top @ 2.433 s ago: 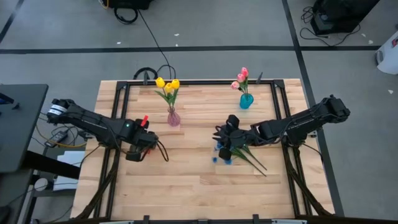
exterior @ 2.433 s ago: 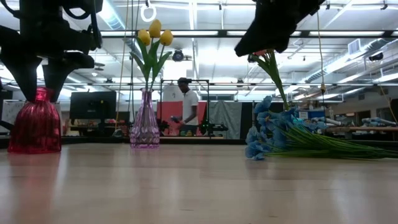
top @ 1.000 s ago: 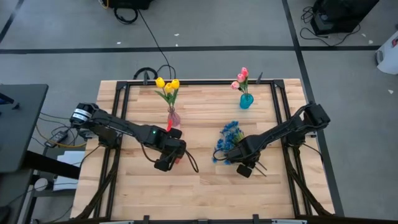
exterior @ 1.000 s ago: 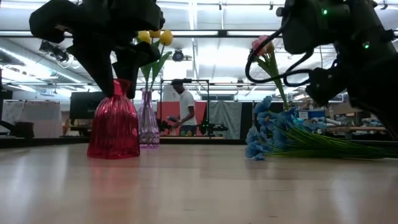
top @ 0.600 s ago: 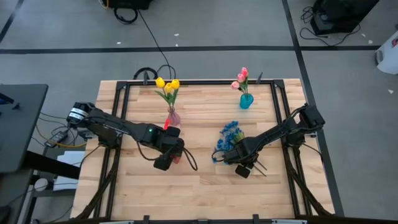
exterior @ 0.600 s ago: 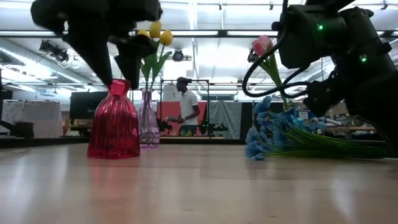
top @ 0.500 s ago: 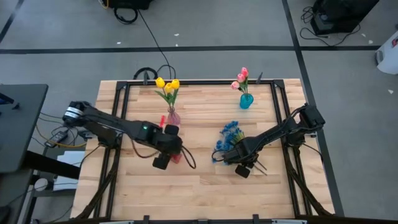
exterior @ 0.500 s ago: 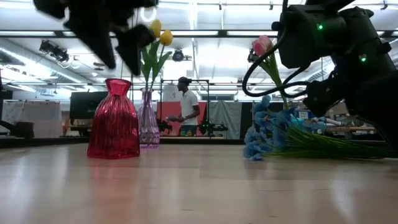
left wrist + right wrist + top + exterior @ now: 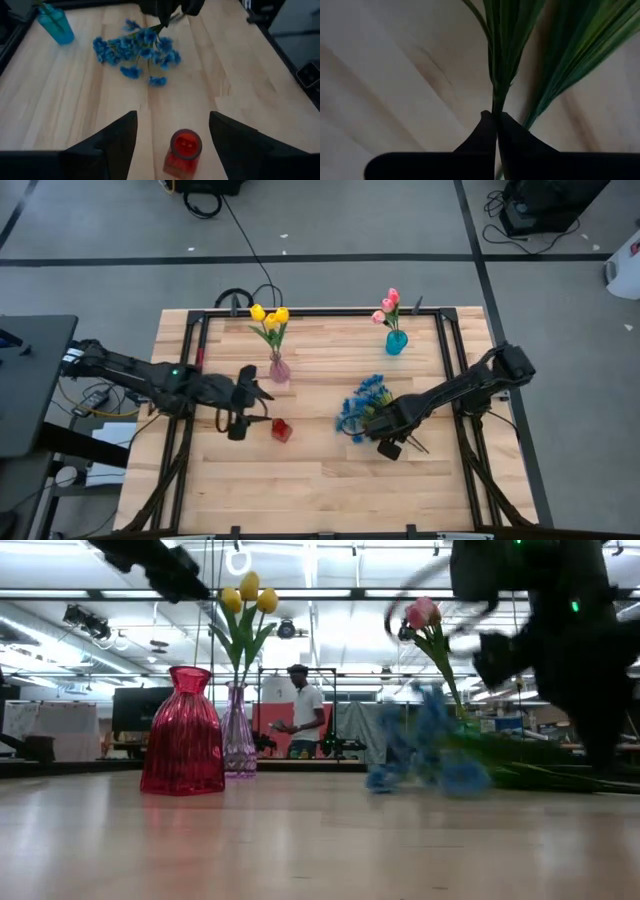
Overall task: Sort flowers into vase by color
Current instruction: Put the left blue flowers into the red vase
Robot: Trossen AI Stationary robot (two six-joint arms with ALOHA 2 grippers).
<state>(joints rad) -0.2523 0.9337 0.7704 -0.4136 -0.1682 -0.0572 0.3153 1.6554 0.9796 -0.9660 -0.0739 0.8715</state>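
While pinched at the stems, lifted partly off the table [image 9: 310, 480]: blue flower sprays [image 9: 360, 402], blossoms [image 9: 135, 47] fanned toward the table's middle, green stems [image 9: 496, 60] trailing back toward the right edge. Right gripper [image 9: 385, 425] pressed together on those stems, fingertips [image 9: 492, 120] meeting around the bundle, right of the table's centre. Blurred in the low view, blossoms [image 9: 420, 755] just above the wood.

Left gripper [image 9: 250, 392] spread wide and holding nothing, dark fingers [image 9: 112, 140] well apart, hanging over the left half of the table near the red vase [image 9: 281, 429]. Red vase [image 9: 184, 150] upright on the wood, apart from both fingers, empty mouth showing, nearer the front edge than the other vases. Tall and ribbed in the low view [image 9: 182, 730].

Toward the back edge, left of centre: clear purple vase [image 9: 279, 368] upright with yellow tulips [image 9: 269, 315] in it. Toward the back right: small teal vase [image 9: 396, 341] upright with pink tulips [image 9: 388, 305]. Teal vase [image 9: 56, 25] also seen past the left wrist.

Beyond the table, across the room: a person [image 9: 300, 710] standing.
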